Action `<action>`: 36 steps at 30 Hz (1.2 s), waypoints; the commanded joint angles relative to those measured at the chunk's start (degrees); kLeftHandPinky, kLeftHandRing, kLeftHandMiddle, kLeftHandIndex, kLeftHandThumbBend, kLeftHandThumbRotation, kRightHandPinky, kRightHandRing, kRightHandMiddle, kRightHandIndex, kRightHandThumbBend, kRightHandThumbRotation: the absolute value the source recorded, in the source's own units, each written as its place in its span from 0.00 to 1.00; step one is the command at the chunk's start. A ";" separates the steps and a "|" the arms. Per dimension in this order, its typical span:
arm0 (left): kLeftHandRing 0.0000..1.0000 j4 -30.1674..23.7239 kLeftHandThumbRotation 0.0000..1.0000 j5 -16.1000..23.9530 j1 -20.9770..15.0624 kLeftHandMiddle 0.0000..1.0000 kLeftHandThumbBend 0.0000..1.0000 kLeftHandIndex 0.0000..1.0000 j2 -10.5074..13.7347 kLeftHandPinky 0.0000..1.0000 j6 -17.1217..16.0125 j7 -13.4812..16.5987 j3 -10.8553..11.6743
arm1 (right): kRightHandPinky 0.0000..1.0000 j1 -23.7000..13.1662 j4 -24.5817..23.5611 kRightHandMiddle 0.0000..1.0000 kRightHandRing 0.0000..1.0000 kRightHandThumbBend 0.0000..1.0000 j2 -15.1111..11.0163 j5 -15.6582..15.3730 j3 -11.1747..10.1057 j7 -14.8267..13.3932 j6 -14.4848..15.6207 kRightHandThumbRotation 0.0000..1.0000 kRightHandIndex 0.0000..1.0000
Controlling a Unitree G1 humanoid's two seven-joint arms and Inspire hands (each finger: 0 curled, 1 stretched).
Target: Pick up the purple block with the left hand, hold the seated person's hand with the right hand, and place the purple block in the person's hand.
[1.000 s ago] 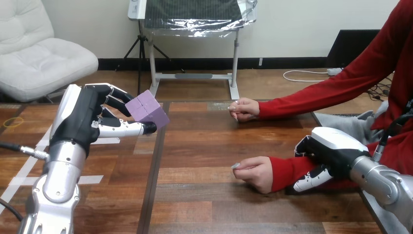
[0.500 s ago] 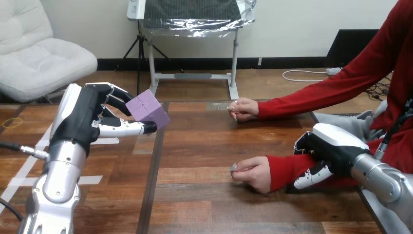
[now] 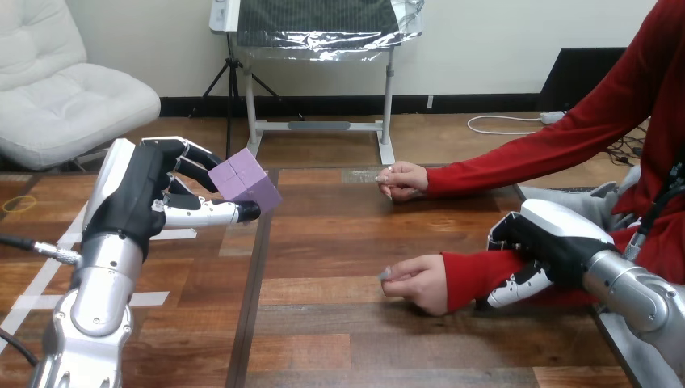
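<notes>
Head view: purple block [image 3: 244, 184] between thumb and fingers of left hand [image 3: 137, 198]

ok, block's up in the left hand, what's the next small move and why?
Probably carry the left hand with the purple block right, toward the person's near hand. The block is pinched clear of the table, and the right hand is curled round that forearm; the near hand is a loose fist, though.

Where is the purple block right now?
Head view, left side: the purple block is pinched between the fingers and thumb of the left hand, raised off the table, well apart from the person's nearer hand at centre-right.
</notes>
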 commanded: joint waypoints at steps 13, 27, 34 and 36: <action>0.30 -2.24 0.00 0.07 -2.16 0.37 0.67 0.44 -0.29 0.22 0.31 0.13 0.32 | 0.28 -4.23 -6.45 0.36 0.32 0.76 -1.82 4.04 -4.36 -0.45 -3.19 0.17 0.35; 0.28 -2.05 0.00 -0.49 -2.28 0.36 0.67 0.44 -0.68 0.21 0.43 -0.14 0.30 | 0.28 -4.57 -8.58 0.37 0.32 0.75 -2.53 3.99 -4.95 0.76 -2.05 0.20 0.37; 0.29 -2.19 0.00 -0.66 -2.30 0.36 0.66 0.44 -0.97 0.21 0.61 -0.29 0.39 | 0.27 -4.41 -9.44 0.37 0.32 0.76 -2.56 4.60 -5.30 1.11 -1.73 0.19 0.36; 0.29 -2.21 0.00 -0.65 -2.31 0.36 0.66 0.44 -1.04 0.21 0.66 -0.33 0.42 | 0.27 -4.40 -9.54 0.37 0.32 0.76 -2.57 4.69 -5.34 1.25 -1.64 0.18 0.36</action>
